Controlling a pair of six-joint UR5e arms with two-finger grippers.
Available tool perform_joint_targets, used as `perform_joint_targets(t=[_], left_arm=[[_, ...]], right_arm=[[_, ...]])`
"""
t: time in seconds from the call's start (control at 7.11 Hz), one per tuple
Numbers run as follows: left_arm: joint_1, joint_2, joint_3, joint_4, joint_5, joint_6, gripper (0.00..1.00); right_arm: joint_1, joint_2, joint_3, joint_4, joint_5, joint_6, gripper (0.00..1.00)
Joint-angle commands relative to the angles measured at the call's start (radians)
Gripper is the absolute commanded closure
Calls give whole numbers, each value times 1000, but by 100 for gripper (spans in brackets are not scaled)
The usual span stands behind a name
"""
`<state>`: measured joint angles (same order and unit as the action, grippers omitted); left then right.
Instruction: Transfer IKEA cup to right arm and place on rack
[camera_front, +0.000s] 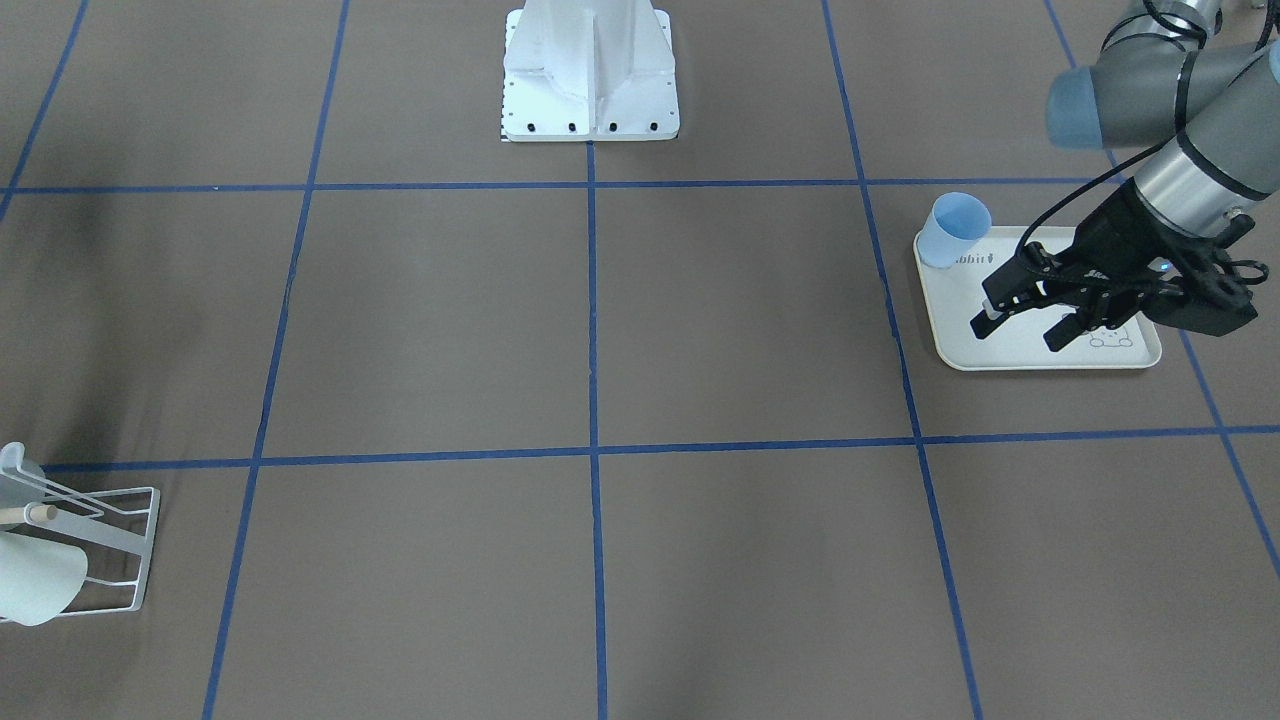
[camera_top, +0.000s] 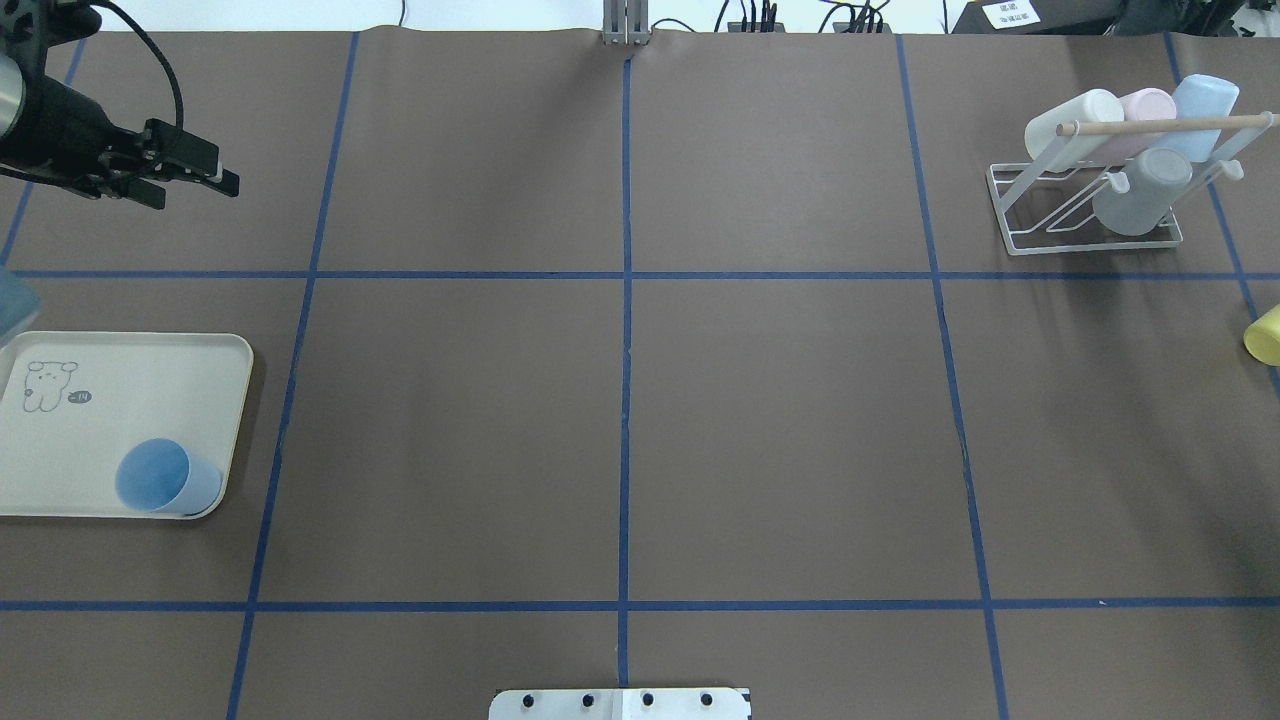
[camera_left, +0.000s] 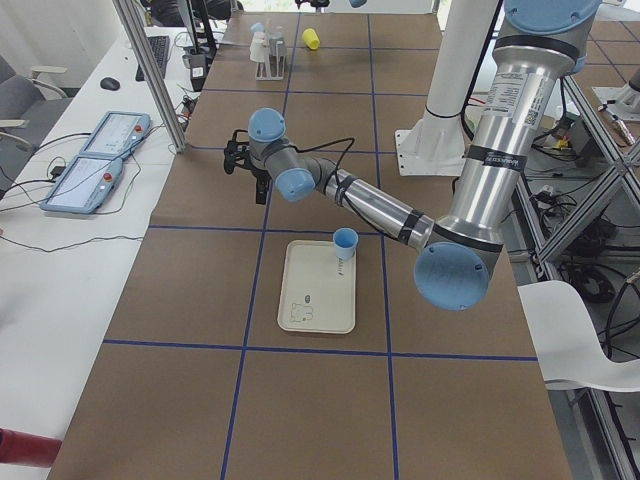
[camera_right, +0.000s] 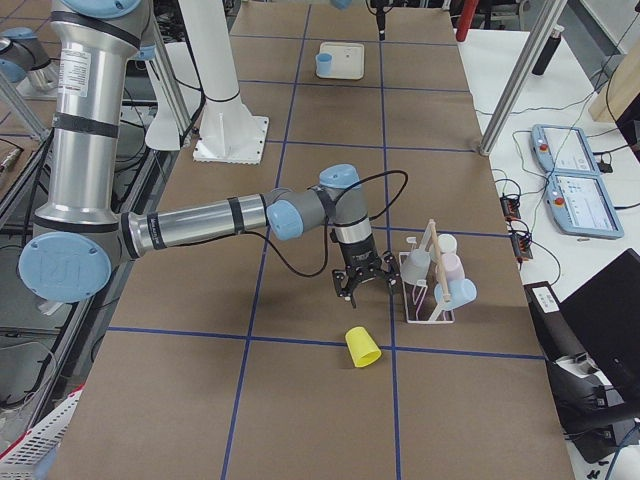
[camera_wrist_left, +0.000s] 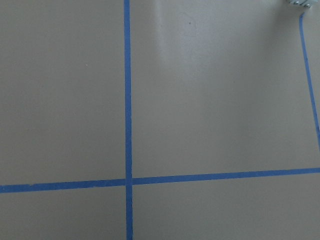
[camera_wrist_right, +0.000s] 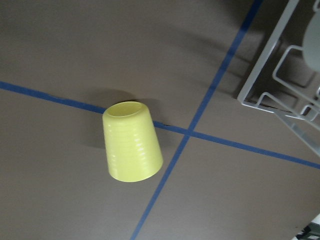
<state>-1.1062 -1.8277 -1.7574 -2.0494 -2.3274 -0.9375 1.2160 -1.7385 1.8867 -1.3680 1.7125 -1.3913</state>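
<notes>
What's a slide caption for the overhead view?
Blue cup waits on tray; four cups hang on rack.

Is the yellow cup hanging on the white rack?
No, the yellow cup is down on the brown table, beside the rack and not touching it.

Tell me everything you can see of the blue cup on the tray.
The blue cup is a pale-blue, plastic-looking tumbler without a handle, narrowing toward its base. It stands upright, mouth up, apparently empty, in a corner of the cream tray, the one nearest the robot's base and the middle of the table. Only the tray touches it; the open left gripper is well apart.
</notes>
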Motion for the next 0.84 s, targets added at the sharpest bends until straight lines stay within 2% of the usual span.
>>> perform_joint_targets(t=[0.0,0.14,0.28,0.56,0.7], left_arm=[[-1,-1,-2,0,2,-1,0],[0,-1,-2,0,0,-1,0],[-1,1,-4,0,0,-1,0],[0,2,-4,0,2,-1,0],[0,2,-5,0,2,-1,0]], right_arm=[[-3,-10,-66,12,70,-9,1],[-16,-13,-86,109,120,-15,1],[-62,-4,-147,209,140,-15,1],[-92,77,-288,260,147,-81,1],[-90,74,-303,262,148,-96,1]])
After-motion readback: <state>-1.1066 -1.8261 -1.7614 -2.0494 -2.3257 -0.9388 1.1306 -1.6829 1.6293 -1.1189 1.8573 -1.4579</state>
